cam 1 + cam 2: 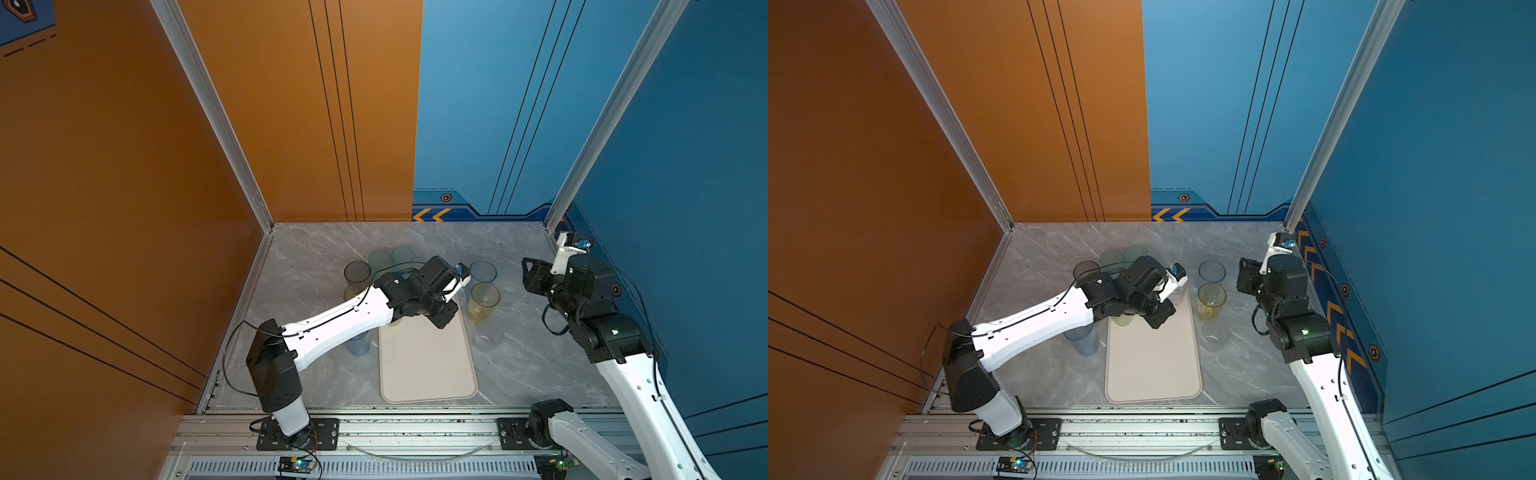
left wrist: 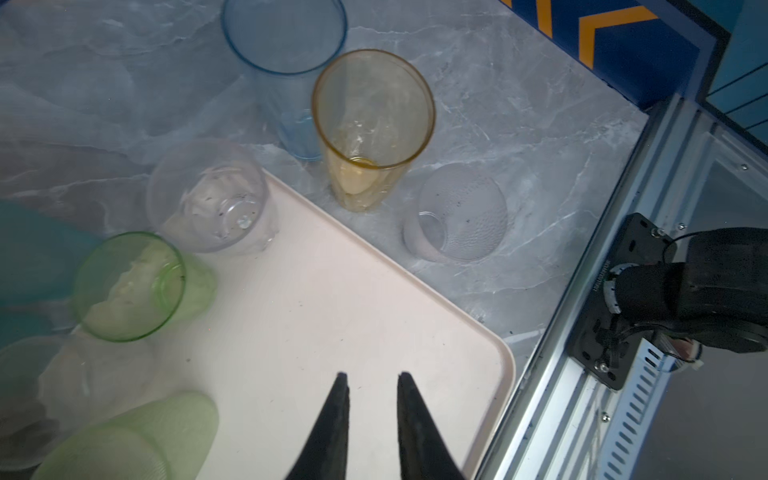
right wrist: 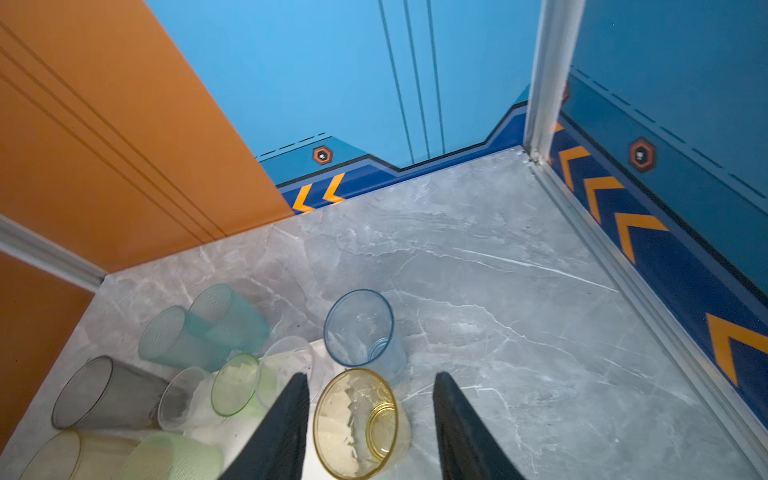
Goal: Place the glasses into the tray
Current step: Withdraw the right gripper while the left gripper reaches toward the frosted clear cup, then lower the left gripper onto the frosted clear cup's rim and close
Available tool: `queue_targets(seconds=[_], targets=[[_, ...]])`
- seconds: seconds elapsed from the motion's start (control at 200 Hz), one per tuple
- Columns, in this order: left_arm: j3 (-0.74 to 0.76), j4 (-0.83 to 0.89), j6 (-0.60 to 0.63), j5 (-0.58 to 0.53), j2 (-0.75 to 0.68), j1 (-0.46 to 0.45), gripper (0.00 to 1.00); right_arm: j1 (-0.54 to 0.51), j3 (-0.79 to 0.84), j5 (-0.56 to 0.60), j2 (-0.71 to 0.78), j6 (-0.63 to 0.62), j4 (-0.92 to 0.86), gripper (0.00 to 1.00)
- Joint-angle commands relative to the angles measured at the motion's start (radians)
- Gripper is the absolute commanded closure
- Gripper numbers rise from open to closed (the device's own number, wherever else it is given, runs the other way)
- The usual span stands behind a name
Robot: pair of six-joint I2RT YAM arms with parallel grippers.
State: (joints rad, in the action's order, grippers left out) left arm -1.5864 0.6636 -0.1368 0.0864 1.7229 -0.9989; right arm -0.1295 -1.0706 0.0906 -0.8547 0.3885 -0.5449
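Note:
The cream tray lies mid-table. My left gripper hovers over its far end, jaws a little open and empty. A short clear glass and a green glass stand on that end. Right of the tray stand a blue glass, a tall yellow glass and a clear dimpled glass. My right gripper hangs open, raised to the right of the yellow glass. A grey glass stands left of the tray, and teal glasses stand behind its far end.
A light blue glass stands under my left forearm beside the tray. The aluminium front rail carries both arm bases. The orange wall closes the left side and the blue wall the right, close behind my right arm.

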Motion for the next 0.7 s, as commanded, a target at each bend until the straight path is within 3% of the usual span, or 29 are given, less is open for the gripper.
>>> queue_targets(seconds=[0.0,0.696], targets=[[-0.062,0.030,-0.027,0.069,0.077,-0.046,0.77,0.063,0.034,-0.093,0.002,0.042,0.013,0.52],[-0.347,0.115,-0.057,-0.010,0.383,-0.073,0.77,0.191,0.080,-0.246,0.014,0.044,0.061,0.52]])
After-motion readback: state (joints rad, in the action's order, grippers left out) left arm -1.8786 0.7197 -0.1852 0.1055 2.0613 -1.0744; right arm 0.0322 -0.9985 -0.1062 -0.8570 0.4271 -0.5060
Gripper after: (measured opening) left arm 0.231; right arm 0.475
